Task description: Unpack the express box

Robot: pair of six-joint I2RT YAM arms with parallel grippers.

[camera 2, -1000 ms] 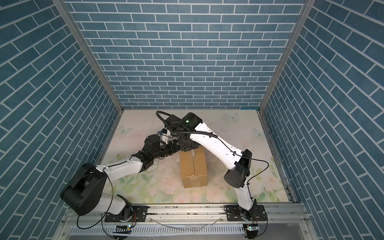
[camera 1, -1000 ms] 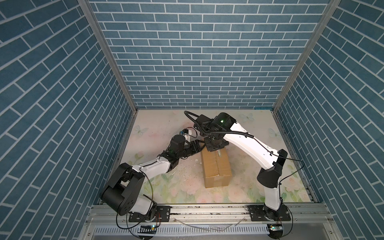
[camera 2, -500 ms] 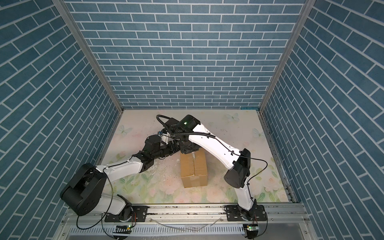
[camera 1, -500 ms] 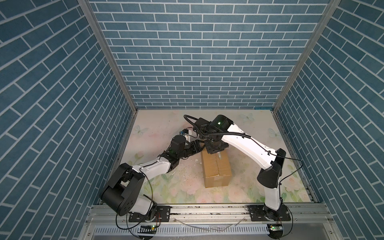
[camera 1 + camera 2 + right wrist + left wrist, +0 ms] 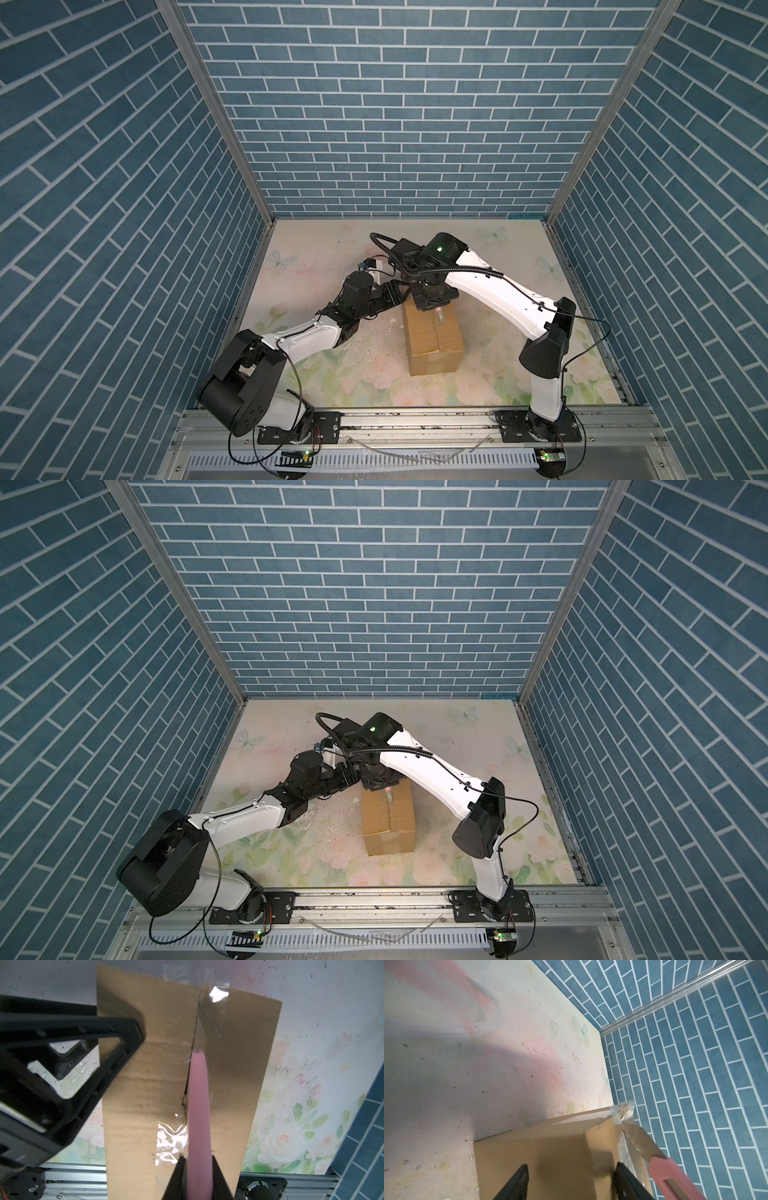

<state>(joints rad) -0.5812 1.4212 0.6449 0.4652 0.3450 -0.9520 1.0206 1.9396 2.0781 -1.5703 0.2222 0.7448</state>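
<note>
Scuffed floral mat [image 5: 498, 365] is enclosed by blue brick walls [image 5: 374, 124]. At the taped corrugated express box [image 5: 432, 340], left gripper [image 5: 572, 1165] is held spread. Pink knife [image 5: 198, 1095] is clamped in right gripper [image 5: 197, 1159].

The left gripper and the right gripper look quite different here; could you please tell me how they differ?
The left gripper is open and holds nothing, whereas the right gripper is shut on the pink knife. The left gripper sits at a long edge of the express box, the right gripper above its taped seam. Both are black and work at the box's far end.
</note>
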